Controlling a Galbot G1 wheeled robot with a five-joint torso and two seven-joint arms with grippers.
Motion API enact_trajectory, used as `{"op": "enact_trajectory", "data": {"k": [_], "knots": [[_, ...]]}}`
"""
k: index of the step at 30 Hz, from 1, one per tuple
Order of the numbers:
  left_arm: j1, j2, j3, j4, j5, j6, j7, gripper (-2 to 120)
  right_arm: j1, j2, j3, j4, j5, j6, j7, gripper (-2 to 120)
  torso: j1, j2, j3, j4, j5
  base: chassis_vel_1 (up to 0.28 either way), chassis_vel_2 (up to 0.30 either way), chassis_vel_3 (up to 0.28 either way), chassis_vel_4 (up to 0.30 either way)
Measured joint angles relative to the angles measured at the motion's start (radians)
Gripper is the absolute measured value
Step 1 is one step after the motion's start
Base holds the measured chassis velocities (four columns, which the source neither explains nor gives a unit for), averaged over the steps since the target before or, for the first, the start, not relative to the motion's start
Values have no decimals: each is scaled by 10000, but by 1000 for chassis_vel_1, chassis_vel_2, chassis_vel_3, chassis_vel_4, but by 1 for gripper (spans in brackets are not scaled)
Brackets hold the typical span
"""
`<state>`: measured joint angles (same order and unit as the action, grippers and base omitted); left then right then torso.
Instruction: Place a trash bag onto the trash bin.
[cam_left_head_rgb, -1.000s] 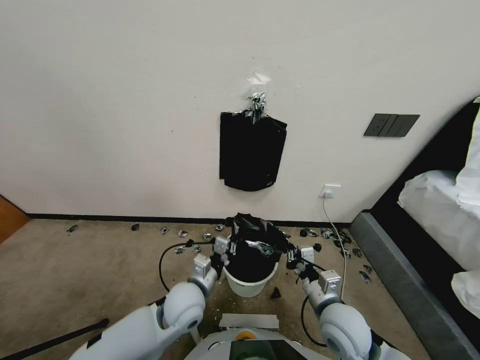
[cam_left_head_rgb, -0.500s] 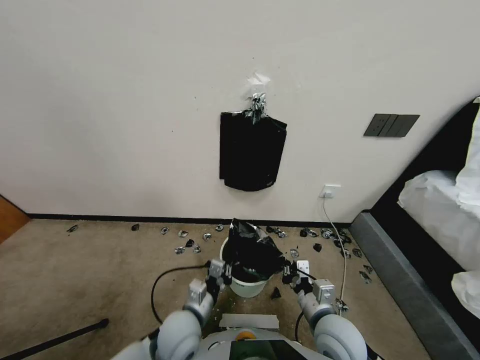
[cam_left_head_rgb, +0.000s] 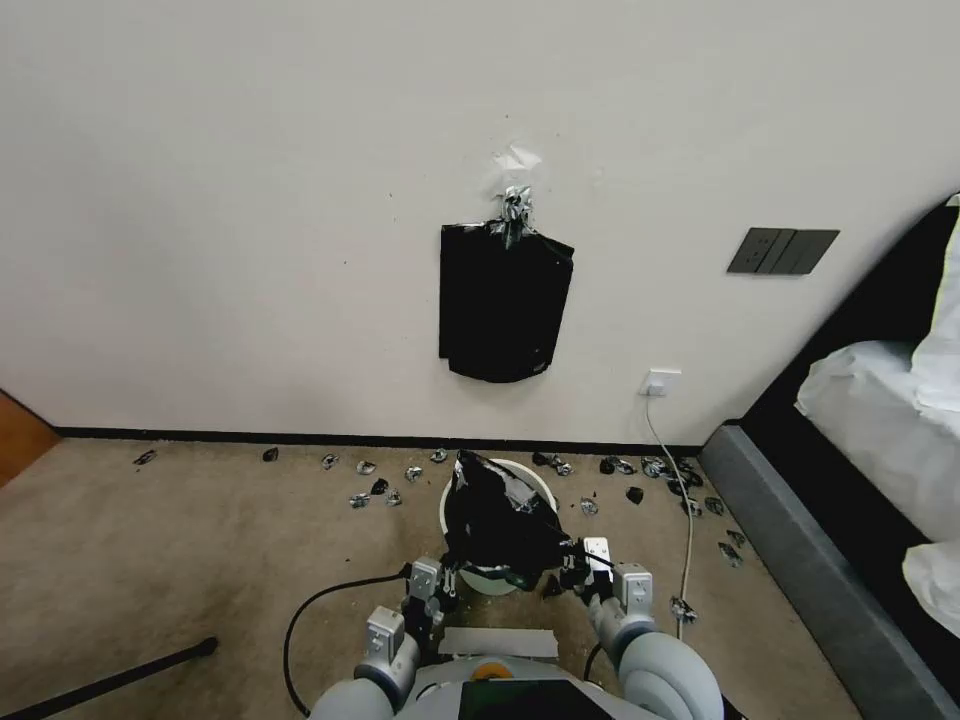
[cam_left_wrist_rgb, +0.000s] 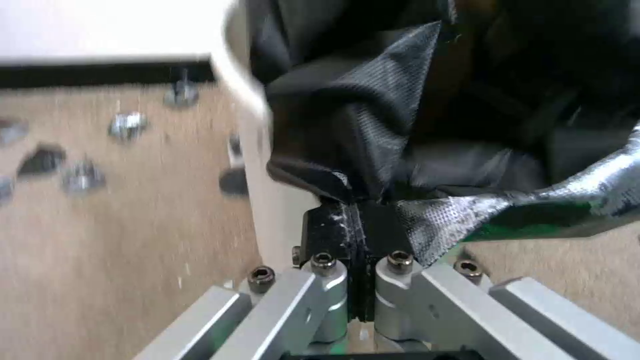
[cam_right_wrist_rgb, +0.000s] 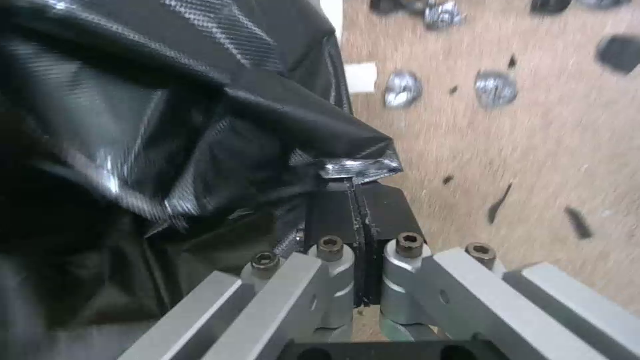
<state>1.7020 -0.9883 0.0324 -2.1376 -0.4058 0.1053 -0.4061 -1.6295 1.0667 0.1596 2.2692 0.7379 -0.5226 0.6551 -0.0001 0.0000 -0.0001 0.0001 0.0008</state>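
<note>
Where grippers pinch: crinkled glossy trash bag (cam_left_head_rgb: 500, 520)

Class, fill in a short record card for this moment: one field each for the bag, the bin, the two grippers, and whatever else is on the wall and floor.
Trash bag: crinkled glossy black, pinched at two edges, draped over the near side of the bin
Trash bin: cream-white, on the carpet near the wall, far rim uncovered
Left gripper: shut on a bag edge beside the bin wall
Right gripper: shut on the opposite bag edge
Wall: flat bundle of black bags hanging above the bin
Floor: small black and silvery scraps scattered along the baseboard
</note>
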Motion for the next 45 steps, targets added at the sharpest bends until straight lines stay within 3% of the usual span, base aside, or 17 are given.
{"op": "enact_trajectory", "data": {"k": [6, 17, 27, 41, 45], "knots": [[-90, -356, -90, 407, 219, -135, 54, 0, 259, 110, -132, -461, 77, 106, -59, 0, 0, 0, 0, -8, 16, 0, 0, 0, 0], [-403, -489, -181, 1062, 322, -303, 62, 0, 733, 28, -196, -1221, 47, 318, -395, 0, 0, 0, 1, 4, -29, 0, 0, 0, 0], [-976, 435, -144, 998, -31, 529, 286, 0, 1364, -689, -429, -1760, 157, -333, -917, 0, 1, 0, 1, -1, -11, 0, 0, 0, 0], [-1502, 1233, -153, 996, -655, 342, 161, 0, 1444, -947, -516, -1731, 126, -149, -998, 0, 0, 0, 1, -2, -8, 0, 0, 0, 0], [-1233, 1347, -244, 793, -630, 303, 175, 13, 1226, -1060, -392, -1499, 89, -61, -962, 14, 1, 0, 1, -1, -8, 0, 0, 0, 0]]}}
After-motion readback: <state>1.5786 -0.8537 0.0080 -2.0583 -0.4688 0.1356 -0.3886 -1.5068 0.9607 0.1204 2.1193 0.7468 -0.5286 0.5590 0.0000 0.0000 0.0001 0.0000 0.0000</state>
